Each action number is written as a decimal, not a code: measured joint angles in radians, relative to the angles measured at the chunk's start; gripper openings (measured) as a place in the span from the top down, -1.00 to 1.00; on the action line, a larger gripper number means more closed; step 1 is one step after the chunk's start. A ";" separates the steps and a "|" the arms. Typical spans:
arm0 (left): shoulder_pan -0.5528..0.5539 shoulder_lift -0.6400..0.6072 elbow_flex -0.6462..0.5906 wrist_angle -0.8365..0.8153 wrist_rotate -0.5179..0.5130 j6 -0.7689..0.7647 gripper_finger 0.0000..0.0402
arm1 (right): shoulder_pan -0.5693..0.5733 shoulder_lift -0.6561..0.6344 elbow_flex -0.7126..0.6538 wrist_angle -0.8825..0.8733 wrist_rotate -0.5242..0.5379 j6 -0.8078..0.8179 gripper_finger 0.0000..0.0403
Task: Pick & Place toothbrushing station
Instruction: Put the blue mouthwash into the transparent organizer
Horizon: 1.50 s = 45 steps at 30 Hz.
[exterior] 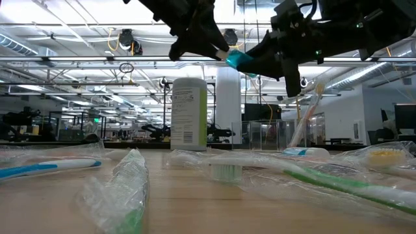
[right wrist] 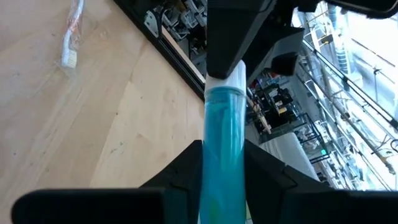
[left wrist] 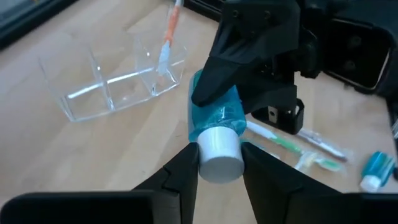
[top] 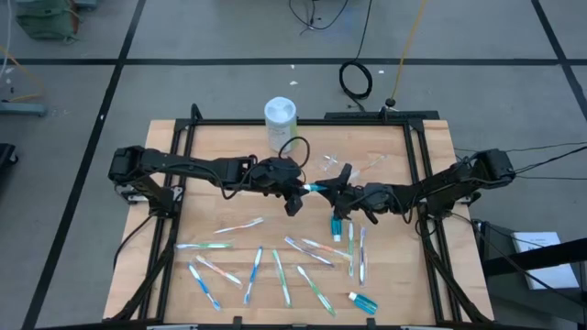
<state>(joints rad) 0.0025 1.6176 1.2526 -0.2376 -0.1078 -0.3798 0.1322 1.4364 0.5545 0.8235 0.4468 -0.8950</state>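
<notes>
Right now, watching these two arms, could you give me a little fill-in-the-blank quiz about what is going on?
1. Both grippers grip one teal ____ tube, held above the table.
2. The left gripper pinches the tube's white ____.
3. The right gripper clamps the tube's teal ____.
4. The clear plastic organizer holds one ____.

Missing words: toothpaste; cap; body; toothbrush

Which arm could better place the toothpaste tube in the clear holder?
Probably right: the right gripper clasps the toothpaste tube mid-body, the left gripper only its cap; the clear holder lies nearer it.
</notes>
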 joint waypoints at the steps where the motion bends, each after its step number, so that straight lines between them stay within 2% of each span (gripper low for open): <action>1: 0.000 0.000 0.000 0.000 0.000 0.017 0.39 | 0.000 0.000 0.000 -0.005 -0.003 0.021 0.59; 7: 0.000 -0.002 0.002 0.028 -0.006 0.131 0.12 | 0.002 0.002 -0.002 -0.025 -0.010 0.111 0.59; 10: 0.000 -0.001 0.002 0.042 -0.048 0.194 0.00 | 0.002 0.003 -0.002 -0.052 0.001 0.167 0.59; 15: -0.003 -0.001 0.002 0.047 -0.139 0.309 -0.09 | 0.037 -0.027 -0.002 -0.100 0.135 0.236 0.59; 18: -0.004 -0.001 0.002 0.074 -0.156 0.319 -0.09 | 0.068 -0.072 -0.002 -0.189 0.207 0.286 0.58; 23: -0.011 -0.001 0.002 0.174 -0.149 0.348 -0.01 | 0.092 -0.180 -0.001 -0.362 0.217 0.455 0.57; 26: -0.018 -0.001 0.002 0.219 -0.100 0.420 0.04 | 0.112 -0.260 -0.001 -0.419 0.269 0.556 0.57; 32: -0.026 -0.001 0.002 0.303 -0.017 0.513 0.12 | 0.152 -0.390 -0.001 -0.526 0.260 0.735 0.57; 37: -0.025 -0.001 0.002 0.319 0.009 0.534 0.13 | 0.195 -0.452 -0.001 -0.603 0.259 0.782 0.57; 45: -0.026 -0.001 0.002 0.321 0.081 0.500 0.18 | 0.235 -0.474 -0.001 -0.599 0.259 0.788 0.57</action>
<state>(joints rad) -0.0240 1.6165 1.2545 0.0837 -0.0268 0.1205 0.3672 0.9621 0.5537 0.2249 0.7056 -0.1068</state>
